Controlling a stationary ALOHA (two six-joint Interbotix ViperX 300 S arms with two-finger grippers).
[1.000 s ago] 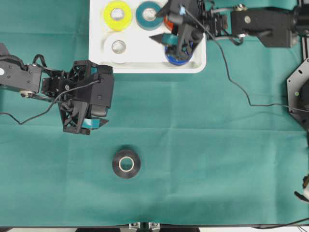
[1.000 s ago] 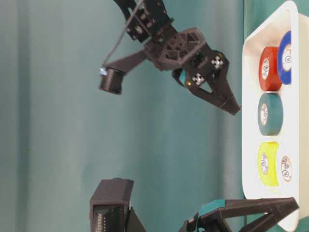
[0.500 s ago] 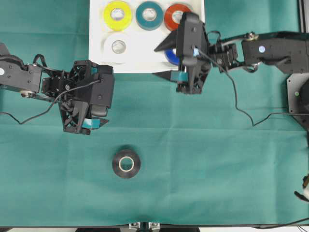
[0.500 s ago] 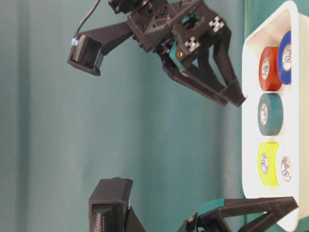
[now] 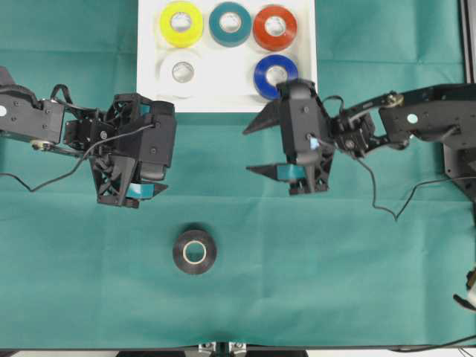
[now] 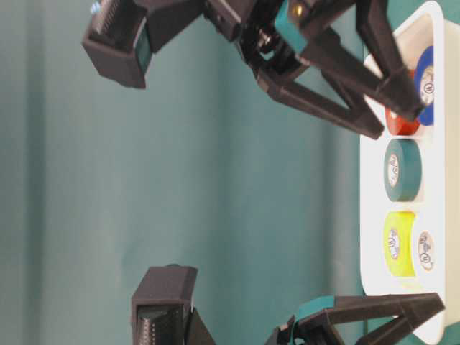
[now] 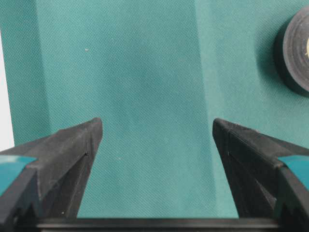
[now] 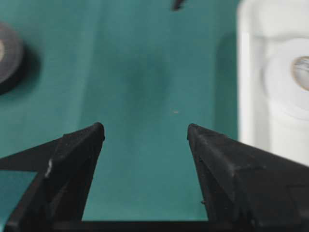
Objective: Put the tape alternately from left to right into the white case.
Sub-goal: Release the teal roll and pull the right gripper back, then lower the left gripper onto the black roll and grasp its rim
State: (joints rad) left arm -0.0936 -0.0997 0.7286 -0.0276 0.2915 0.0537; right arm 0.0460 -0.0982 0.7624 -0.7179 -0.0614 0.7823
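Five of six rolls lie in the white case (image 5: 149, 97); one is left. Near to far: black roll (image 5: 194, 251) lies alone on the green cloth (image 5: 335, 282), beyond the left gripper (image 5: 146, 190) fingertips and to one side. Left gripper: fingers spread, nothing between them. Right gripper (image 5: 257, 146): fingers spread, empty, just outside the case rim, tips pointing across the cloth. Farther, in the case: white roll (image 5: 182, 71), blue roll (image 5: 275, 75); then yellow roll (image 5: 181, 23), teal roll (image 5: 229, 22), red-orange roll (image 5: 274, 27). Core labels carry print, too small to read.

Five rolls (image 5: 230, 24) lie in the case (image 5: 149, 93); a sixth (image 5: 195, 251) lies outside.
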